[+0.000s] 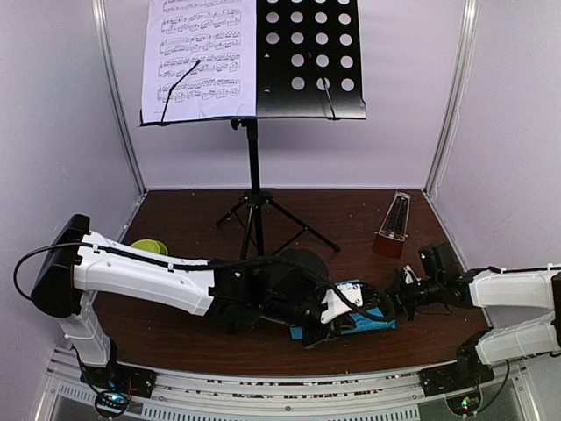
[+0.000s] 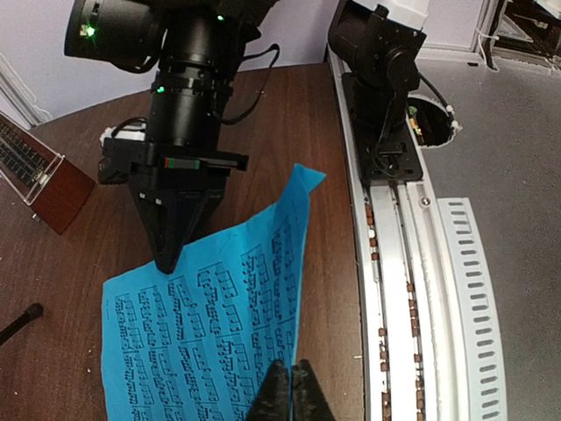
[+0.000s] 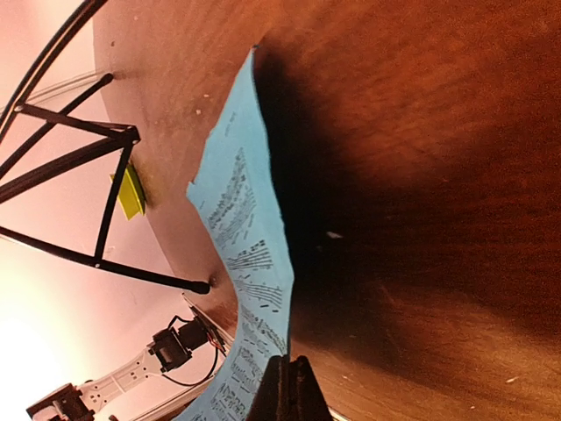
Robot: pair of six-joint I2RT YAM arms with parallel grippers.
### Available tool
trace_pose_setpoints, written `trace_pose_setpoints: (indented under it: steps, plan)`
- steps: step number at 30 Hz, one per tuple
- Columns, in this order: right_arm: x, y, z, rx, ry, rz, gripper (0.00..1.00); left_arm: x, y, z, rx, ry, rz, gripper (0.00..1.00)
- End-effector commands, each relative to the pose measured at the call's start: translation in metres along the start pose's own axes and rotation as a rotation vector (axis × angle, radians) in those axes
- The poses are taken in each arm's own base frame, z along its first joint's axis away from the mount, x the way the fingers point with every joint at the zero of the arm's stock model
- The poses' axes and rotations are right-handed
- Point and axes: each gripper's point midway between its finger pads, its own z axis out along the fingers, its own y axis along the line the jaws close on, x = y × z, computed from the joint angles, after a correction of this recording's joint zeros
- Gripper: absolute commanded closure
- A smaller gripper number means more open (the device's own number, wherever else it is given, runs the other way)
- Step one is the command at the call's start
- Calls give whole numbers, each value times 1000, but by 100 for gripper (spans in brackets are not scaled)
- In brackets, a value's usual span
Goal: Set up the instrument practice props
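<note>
A lime-green bowl [image 1: 149,246] sits near the left edge of the dark brown wooden worktop [image 1: 175,210], partly hidden behind the white left arm [image 1: 140,272], which stretches across toward the middle of the near edge. At the back centre stands the black tripod music stand [image 1: 307,53]. A pale lilac music sheet [image 1: 197,57] covers the left half of its perforated desk, and the right half is bare. Right of centre, close to the near edge, a cyan music sheet [image 2: 202,324] printed with black notation is held between the two arms. The left claw [image 2: 289,390] is pressed together, pinching one edge of the cyan paper. The black right claw [image 3: 287,386] is likewise closed, nipping the opposite edge. The sheet bows above the wood and throws a shadow beneath. Toward the back right corner, a small reddish-brown pyramid metronome [image 1: 392,226] with a clear cover stands upright, apart from the sheet.
</note>
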Motion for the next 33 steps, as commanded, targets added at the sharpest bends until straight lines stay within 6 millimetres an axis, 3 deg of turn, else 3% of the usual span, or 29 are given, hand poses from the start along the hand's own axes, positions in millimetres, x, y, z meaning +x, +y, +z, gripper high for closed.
trace_pose_setpoints:
  steps: [1, 3, 6, 14, 20, 22, 33]
  plan:
    - [1, 19, -11, -10, -10, -137, 100, -15, 5, -14, -29, -26, 28, 86]
    - [3, 25, -15, -14, -11, -195, 100, -8, 8, -20, -37, 3, 15, 73]
    - [6, 32, -22, -27, -14, -257, 100, 1, 13, -31, -51, 7, -26, 63]
    - [13, 45, -31, -54, -7, -388, 100, 18, 23, -52, -74, 30, -80, 47]
    - [13, 59, -36, -78, -12, -442, 100, 18, 32, -62, -67, 0, -132, 38]
    - [13, 63, -38, -79, -14, -463, 100, 20, 36, -64, -73, -5, -146, 26]
    - [15, 77, -43, -102, -3, -523, 100, 24, 46, -71, -102, -4, -156, 25]
